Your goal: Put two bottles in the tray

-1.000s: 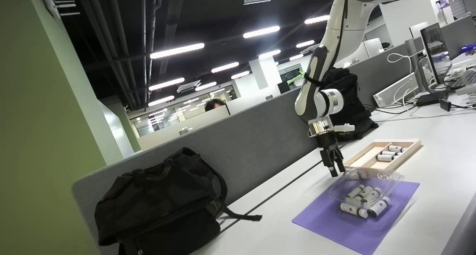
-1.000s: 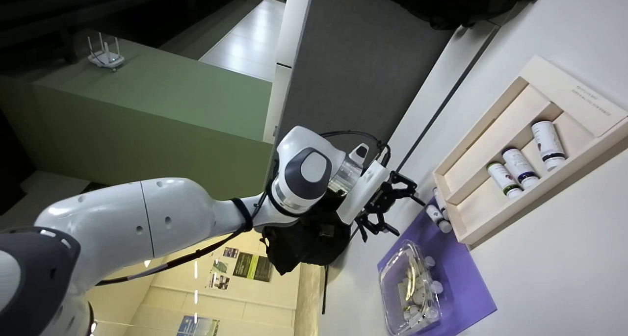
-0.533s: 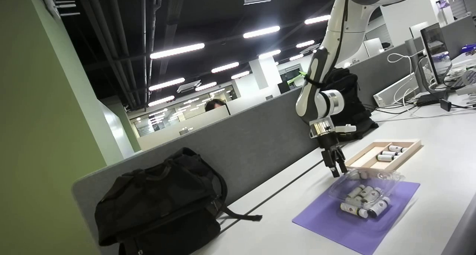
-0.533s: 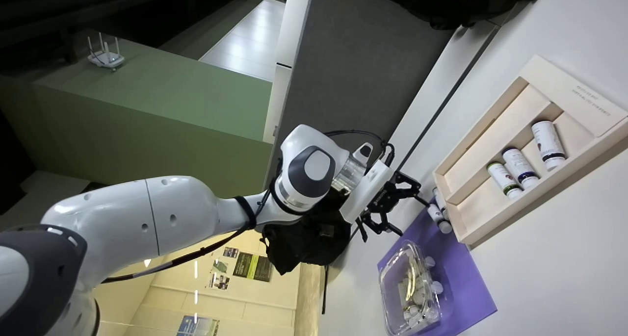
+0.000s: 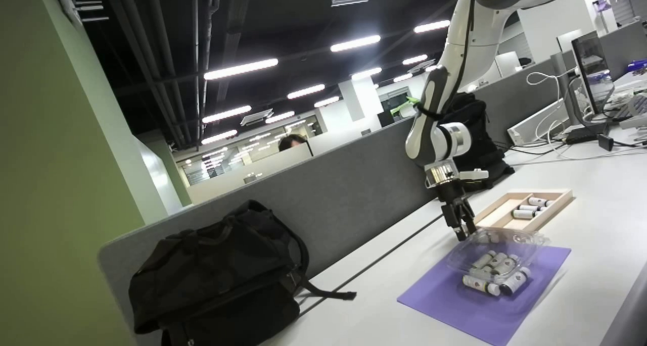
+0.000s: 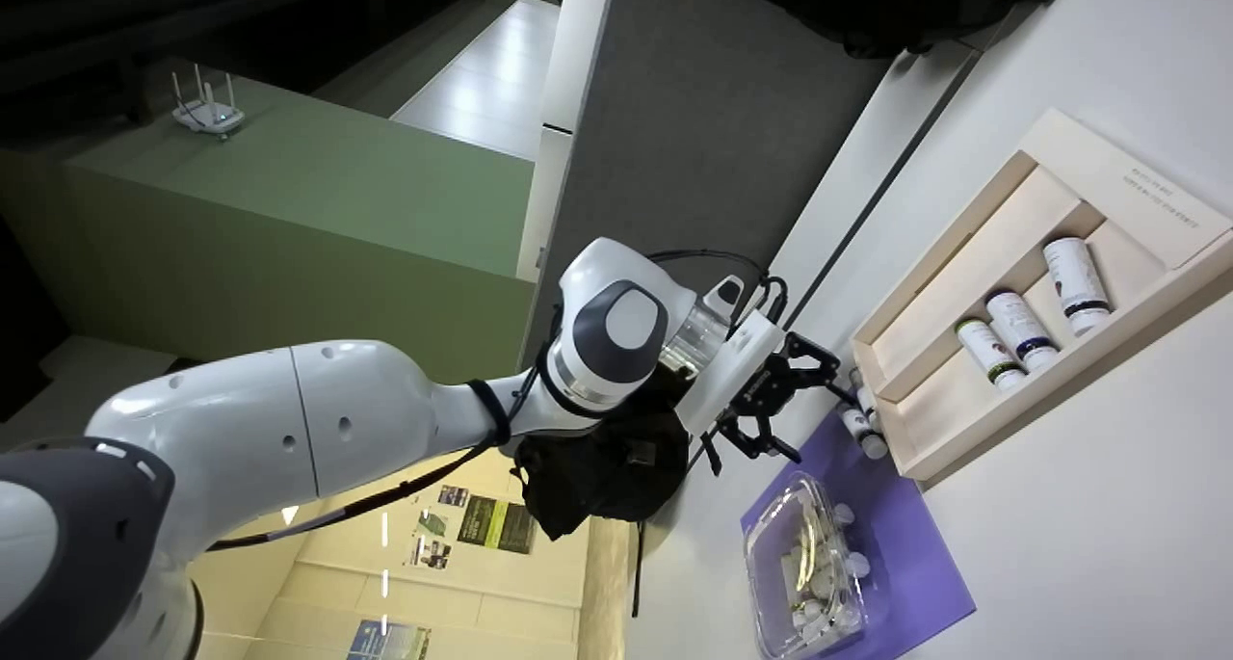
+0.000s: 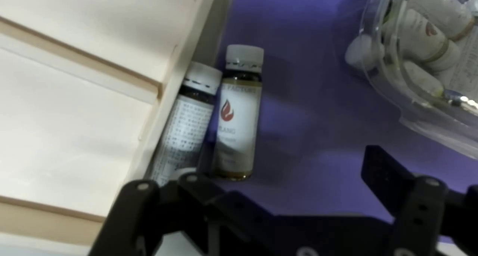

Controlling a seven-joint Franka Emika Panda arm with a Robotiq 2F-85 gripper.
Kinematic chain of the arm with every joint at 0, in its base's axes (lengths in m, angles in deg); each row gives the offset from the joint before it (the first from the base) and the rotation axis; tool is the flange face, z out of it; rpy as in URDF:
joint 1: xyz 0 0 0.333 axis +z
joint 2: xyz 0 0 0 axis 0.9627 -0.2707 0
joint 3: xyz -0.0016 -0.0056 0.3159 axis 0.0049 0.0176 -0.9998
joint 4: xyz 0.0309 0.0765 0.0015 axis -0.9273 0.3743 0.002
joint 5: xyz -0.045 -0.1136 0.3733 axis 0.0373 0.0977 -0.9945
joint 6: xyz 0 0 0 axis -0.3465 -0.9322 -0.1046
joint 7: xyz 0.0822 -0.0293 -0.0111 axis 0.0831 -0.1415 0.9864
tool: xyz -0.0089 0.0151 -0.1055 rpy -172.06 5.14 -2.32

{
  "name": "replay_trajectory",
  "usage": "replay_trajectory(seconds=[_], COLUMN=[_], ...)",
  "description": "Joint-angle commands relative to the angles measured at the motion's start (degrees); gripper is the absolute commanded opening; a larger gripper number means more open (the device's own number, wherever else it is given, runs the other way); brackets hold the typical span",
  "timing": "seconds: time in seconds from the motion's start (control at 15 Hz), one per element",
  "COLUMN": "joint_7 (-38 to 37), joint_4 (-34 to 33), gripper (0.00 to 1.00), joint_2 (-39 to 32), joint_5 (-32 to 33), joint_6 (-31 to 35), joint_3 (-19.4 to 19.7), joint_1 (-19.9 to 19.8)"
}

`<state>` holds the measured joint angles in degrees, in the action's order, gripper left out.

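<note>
Two whitish bottles lie side by side on the purple mat, close against the tray's outer wall. In the wrist view the nearer one shows a red flame mark; the one by the wall shows small print. The light wooden tray has dividers. In an exterior view three bottles lie in the tray. My gripper is open with nothing between its fingers. One finger is at the two bottles' lower ends; whether it touches them I cannot tell. The gripper shows in both exterior views.
A clear plastic container with several bottles inside sits on the purple mat. More bottles lie at its front edge. A grey partition runs behind the table. Black backpacks stand along it.
My gripper has moved a little to the right in both exterior views, closer to the bottles beside the tray. The bottles, tray and container have not moved.
</note>
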<state>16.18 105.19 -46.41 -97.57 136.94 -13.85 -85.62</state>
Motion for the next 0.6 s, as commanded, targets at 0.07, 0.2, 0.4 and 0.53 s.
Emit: replay_trajectory(seconds=[0.07,0.2,0.4,0.53], joint_7=[-1.15,-1.50,-2.43,-2.86], joint_4=[-1.48,-1.60,-1.81,-2.09], gripper=[0.68,0.54,0.36,0.24], joint_2=[-1.01,-1.04,-0.68,-0.36], joint_5=[0.35,0.49,0.94,1.14], joint_6=[-1.18,-1.38,-2.17,-2.79], joint_3=[0.04,0.23,0.85,1.36], joint_1=[-0.13,-0.06,0.20,0.16])
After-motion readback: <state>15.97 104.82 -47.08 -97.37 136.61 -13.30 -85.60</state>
